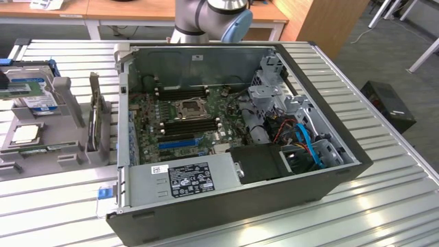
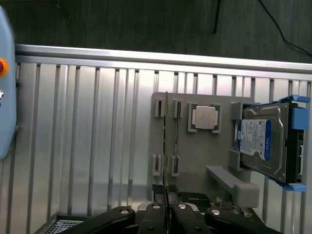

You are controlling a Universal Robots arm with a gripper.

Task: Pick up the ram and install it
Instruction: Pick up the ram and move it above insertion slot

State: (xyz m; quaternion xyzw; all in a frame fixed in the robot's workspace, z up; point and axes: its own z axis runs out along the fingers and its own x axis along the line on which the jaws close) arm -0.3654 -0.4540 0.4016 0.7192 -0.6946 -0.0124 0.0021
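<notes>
fingers are pinched shut on the thin edge of the ram, holding it straight on its edge over the tray so it does not slip or tip.

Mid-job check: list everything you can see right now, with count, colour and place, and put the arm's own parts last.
computer case: one, black, lying open on the table
motherboard: one, green, inside the case
power supply: one, grey with a black label, at the case's near edge
holder: one, grey, on the table at the exterior view's left of the case
ram: two, green, one held in the pincer above the holder, one standing edge-on in a holder slot
processor: one, silver, in the holder between ram and drive
hard drive: one, silver with a blue label, in the holder
table: one, silver, slatted
arm: one, grey and blue, behind the case
pincer: one, black, shut, near the holder's ram slots
</notes>
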